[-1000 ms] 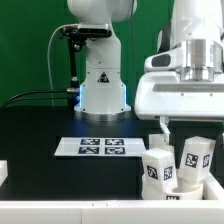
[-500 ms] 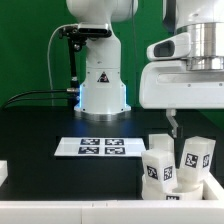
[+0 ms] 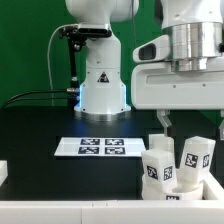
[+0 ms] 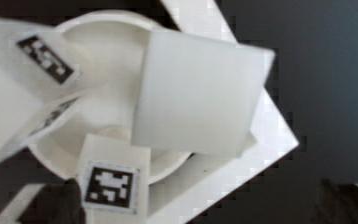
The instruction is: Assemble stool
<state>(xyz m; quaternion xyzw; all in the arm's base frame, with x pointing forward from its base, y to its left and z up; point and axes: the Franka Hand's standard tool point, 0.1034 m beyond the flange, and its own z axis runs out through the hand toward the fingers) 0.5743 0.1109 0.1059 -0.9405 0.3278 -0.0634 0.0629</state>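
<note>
The stool stands at the exterior view's lower right. Its round white seat disc [image 3: 186, 186] lies flat with three chunky white legs upright on it: a front one [image 3: 155, 166], a right one [image 3: 196, 158] and a rear one [image 3: 160, 140], each with a black-and-white tag. My gripper [image 3: 166, 124] hangs just above the right leg, touching nothing. In the wrist view the seat disc [image 4: 91, 40] and a tagged leg [image 4: 110, 182] lie below my gripper [image 4: 190, 212]. Its dark fingers [image 4: 30, 206] stand wide apart, open and empty.
The marker board [image 3: 100, 147] lies flat on the black table left of the stool. The robot base [image 3: 102, 85] stands behind it with cables to the left. A white block [image 3: 3, 172] sits at the left edge. A white bar [image 4: 261, 158] borders the stool.
The hand has risen slightly above the stool. The stool and its legs have not moved.
</note>
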